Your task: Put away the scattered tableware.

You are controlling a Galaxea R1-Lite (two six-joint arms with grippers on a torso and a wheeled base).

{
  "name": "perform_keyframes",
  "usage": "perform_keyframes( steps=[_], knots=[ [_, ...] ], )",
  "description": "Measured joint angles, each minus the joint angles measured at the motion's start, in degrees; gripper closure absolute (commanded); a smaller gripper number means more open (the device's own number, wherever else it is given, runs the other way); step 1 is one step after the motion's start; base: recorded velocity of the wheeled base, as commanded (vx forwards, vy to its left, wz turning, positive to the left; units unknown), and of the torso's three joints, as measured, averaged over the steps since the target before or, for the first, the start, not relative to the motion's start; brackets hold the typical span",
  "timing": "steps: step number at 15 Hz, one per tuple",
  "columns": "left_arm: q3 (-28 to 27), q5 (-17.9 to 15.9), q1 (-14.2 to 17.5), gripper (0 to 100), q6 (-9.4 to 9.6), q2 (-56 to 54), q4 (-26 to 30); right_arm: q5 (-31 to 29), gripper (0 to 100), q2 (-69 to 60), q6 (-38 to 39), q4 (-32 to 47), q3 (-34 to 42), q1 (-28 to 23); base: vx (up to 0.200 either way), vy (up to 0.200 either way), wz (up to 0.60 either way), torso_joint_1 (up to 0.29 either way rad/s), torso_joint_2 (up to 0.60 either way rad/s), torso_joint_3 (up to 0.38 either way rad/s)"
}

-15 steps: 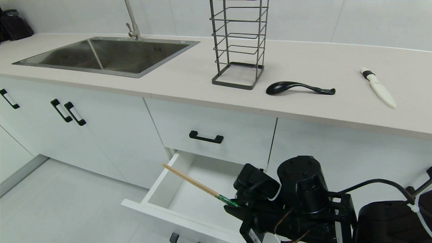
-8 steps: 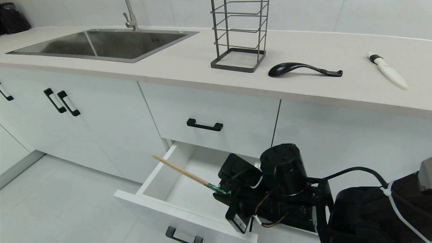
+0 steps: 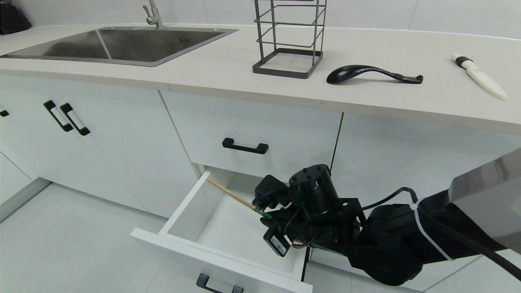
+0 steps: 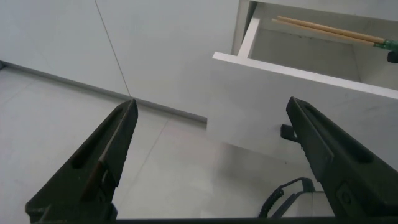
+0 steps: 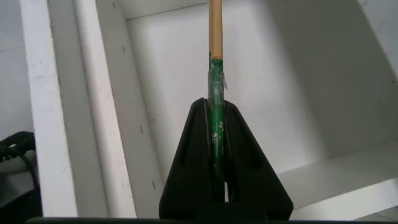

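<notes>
My right gripper (image 3: 266,214) is shut on the green end of wooden chopsticks (image 3: 232,195), held over the inside of the open white drawer (image 3: 215,254) below the counter. In the right wrist view the chopsticks (image 5: 215,74) run out from between the closed fingers (image 5: 193,162) over the drawer floor (image 5: 261,93). My left gripper (image 4: 211,162) hangs open above the floor beside the drawer front (image 4: 298,99), with the chopsticks (image 4: 326,29) visible inside. A black spoon (image 3: 368,74) and a white knife (image 3: 480,76) lie on the counter.
A dark wire rack (image 3: 288,38) stands on the counter (image 3: 228,61) beside the spoon. A steel sink (image 3: 114,42) with a tap sits at the left. A closed drawer with a black handle (image 3: 244,146) is above the open one. Cabinet doors (image 3: 81,134) lie left.
The head camera has tilted and shifted. My right gripper has carried the chopsticks lower and deeper into the open drawer; their tip now points toward the drawer's back left corner.
</notes>
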Motion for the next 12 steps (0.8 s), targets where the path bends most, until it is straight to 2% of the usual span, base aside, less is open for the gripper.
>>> perform_keyframes(
  steps=[12],
  knots=[
    [0.0, 0.0, 0.0, 0, 0.0, 0.0, 0.0, -6.3, 100, 8.3, 0.2, 6.0, -10.1, -1.1, 0.0, 0.0, 0.0, 0.0, 0.0, 0.0]
  ],
)
